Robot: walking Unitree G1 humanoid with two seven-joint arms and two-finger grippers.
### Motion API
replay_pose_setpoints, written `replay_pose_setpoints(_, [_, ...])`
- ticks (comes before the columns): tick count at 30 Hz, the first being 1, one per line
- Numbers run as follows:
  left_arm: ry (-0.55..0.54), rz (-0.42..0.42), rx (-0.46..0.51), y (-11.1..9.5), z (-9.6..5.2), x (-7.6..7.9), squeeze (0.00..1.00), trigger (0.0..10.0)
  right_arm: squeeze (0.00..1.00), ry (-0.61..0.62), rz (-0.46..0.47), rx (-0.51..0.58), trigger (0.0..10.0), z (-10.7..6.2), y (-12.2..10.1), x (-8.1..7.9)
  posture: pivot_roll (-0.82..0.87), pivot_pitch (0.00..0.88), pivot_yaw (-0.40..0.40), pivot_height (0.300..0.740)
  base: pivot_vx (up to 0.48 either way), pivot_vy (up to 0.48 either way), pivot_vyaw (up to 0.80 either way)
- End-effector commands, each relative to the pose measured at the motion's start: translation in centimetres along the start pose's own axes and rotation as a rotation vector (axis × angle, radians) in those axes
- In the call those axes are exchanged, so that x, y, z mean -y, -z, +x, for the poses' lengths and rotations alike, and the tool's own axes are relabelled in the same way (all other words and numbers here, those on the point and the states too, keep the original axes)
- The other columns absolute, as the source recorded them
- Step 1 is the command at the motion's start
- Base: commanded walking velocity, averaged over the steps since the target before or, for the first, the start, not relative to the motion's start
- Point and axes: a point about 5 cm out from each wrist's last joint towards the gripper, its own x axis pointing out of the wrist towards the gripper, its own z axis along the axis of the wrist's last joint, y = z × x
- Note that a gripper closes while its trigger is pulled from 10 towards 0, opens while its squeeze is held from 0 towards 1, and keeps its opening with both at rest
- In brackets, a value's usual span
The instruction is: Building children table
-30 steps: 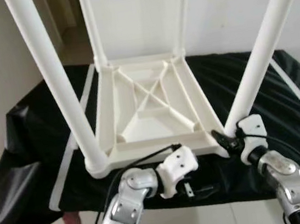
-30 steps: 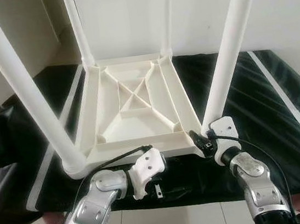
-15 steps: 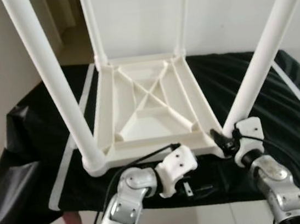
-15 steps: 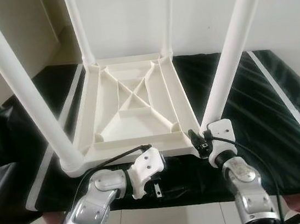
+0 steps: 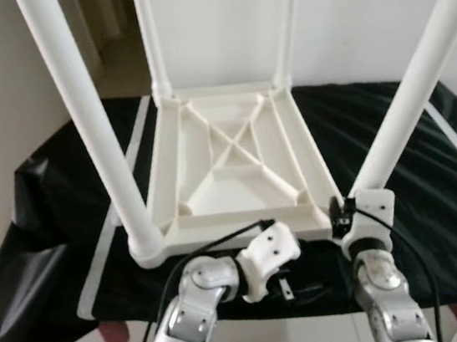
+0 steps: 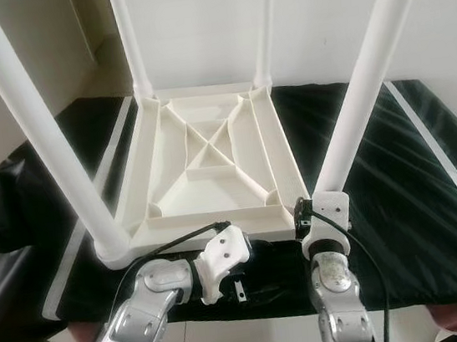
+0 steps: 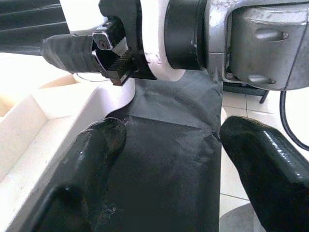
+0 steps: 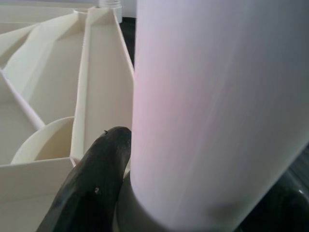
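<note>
— White walls behind, and a black cloth (image 5: 433, 186) draped over the desk (image 6: 434, 194). What sits on it?

— The children table (image 5: 232, 162), white plastic, flipped top-down on the cloth, its ribbed underside facing up and four legs standing up from the corners.

— Where is the right claw (image 6: 305, 211)?

— At the near right corner of that upturned top, closed around the base of the near right leg (image 5: 409, 105). In the right wrist view the leg (image 8: 217, 111) rises between the fingers, one black finger (image 8: 96, 183) pressed against its socket, with the ribbed tray just beyond.

— And the left claw (image 7: 169, 169)?

— Low at the desk's front edge, just below the table's near rim, beside the right claw. Its two fingers (image 7: 91, 169) are spread apart over black cloth, gripping nothing; one lies close to the white rim. Ahead of them the left wrist view catches the right claw's toothed black pad.

— The near left leg (image 5: 88, 130)?

— Upright in its corner socket, away from both claws.
</note>
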Motion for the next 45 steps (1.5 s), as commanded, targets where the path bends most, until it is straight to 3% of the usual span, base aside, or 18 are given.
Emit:
replay_pose_setpoints(1, [-0.132,0.001,0.000,-0.1,-0.1,-0.5,0.00,10.0,0.00,0.102,0.024,-0.077,10.0,-0.4,1.3,1.1,-0.02,0.000,-0.042,0.740,0.000,0.000,0.00])
replay_pose_setpoints(12, [-0.133,0.003,0.004,-0.2,0.0,-0.6,0.00,10.0,0.00,0.101,0.047,-0.080,10.0,-0.6,1.1,0.6,-0.02,0.000,-0.043,0.740,0.000,0.000,0.00])
replay_pose_setpoints(13, [-0.133,0.004,0.004,-0.2,0.0,-0.7,0.00,10.0,0.83,0.092,0.047,-0.069,10.0,-0.6,0.9,0.5,-0.02,0.000,-0.043,0.740,0.000,0.000,0.00])
replay_pose_setpoints(14, [-0.134,0.003,0.004,-0.2,0.0,-0.7,0.00,10.0,1.00,0.075,0.057,-0.059,10.0,-0.6,0.8,0.4,-0.02,0.000,-0.046,0.740,0.000,0.000,0.00])
replay_pose_setpoints(24, [-0.136,0.000,0.006,-0.2,0.0,-0.6,0.00,10.0,1.00,0.010,0.083,-0.001,10.0,-0.6,-0.3,0.5,-0.02,0.000,-0.048,0.740,0.000,0.000,0.00])
replay_pose_setpoints(25, [-0.137,-0.001,0.006,-0.3,0.0,-0.6,0.00,10.0,0.00,-0.019,0.089,-0.002,10.0,-0.6,-0.3,0.7,-0.02,0.000,-0.048,0.740,0.000,0.000,0.00])
replay_pose_setpoints(33, [-0.138,-0.002,0.007,-0.3,-0.1,-0.7,0.00,10.0,0.00,-0.115,0.042,0.022,10.0,-0.3,-0.3,1.9,-0.02,0.000,-0.042,0.740,0.000,0.000,0.00])
replay_pose_setpoints(45, [-0.134,-0.001,0.013,-0.4,0.0,-0.9,0.00,10.0,0.00,-0.432,-0.074,0.050,10.0,1.3,-1.0,3.4,-0.03,0.000,-0.032,0.740,0.000,0.000,0.00])
